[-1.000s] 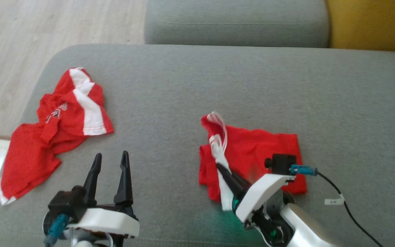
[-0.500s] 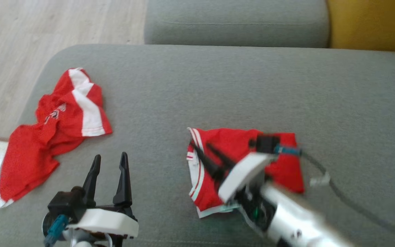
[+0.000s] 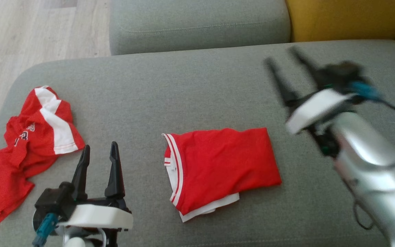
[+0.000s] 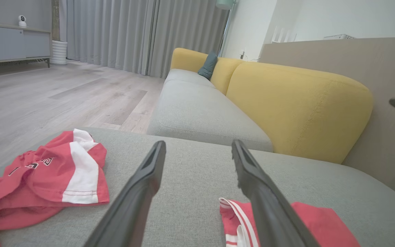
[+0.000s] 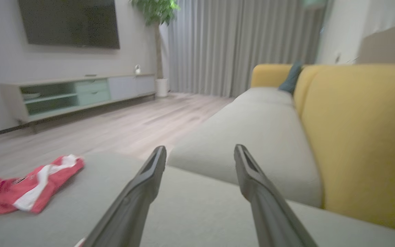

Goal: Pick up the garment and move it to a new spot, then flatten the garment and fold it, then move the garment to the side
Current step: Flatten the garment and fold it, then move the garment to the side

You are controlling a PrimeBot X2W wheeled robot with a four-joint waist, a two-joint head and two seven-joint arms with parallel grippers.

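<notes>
Garment (image 3: 219, 168): red shorts with white trim, lying folded into a rough rectangle near the front middle of the grey seat cushion (image 3: 201, 85). Striped white band along its left edge; a white layer shows under the lower edge. Nothing touches it. In the left wrist view its striped corner (image 4: 321, 223) shows low on the right, partly behind that gripper's right finger.

Left gripper (image 3: 100, 146): just to the garment's left and a little nearer the robot, fingers spread with nothing between them, pointing toward the sofa back. Own wrist view confirms the gap (image 4: 198, 145), with bare cushion beyond.

Right gripper (image 3: 281, 56): blurred in the head view, well apart from the garment, up and to its right, near the back of the cushion. Fingers spread and empty; own wrist view (image 5: 200, 148) shows cushion and sofa between them.

Second red-and-white garment (image 3: 29, 137): crumpled at the cushion's far left edge, well apart from the folded one; also in both wrist views (image 4: 57, 171) (image 5: 29, 188).

Surroundings: second grey cushion (image 3: 197, 24) behind, yellow backrest (image 3: 338, 17) at upper right, pale wood floor (image 3: 29, 31) at left.
</notes>
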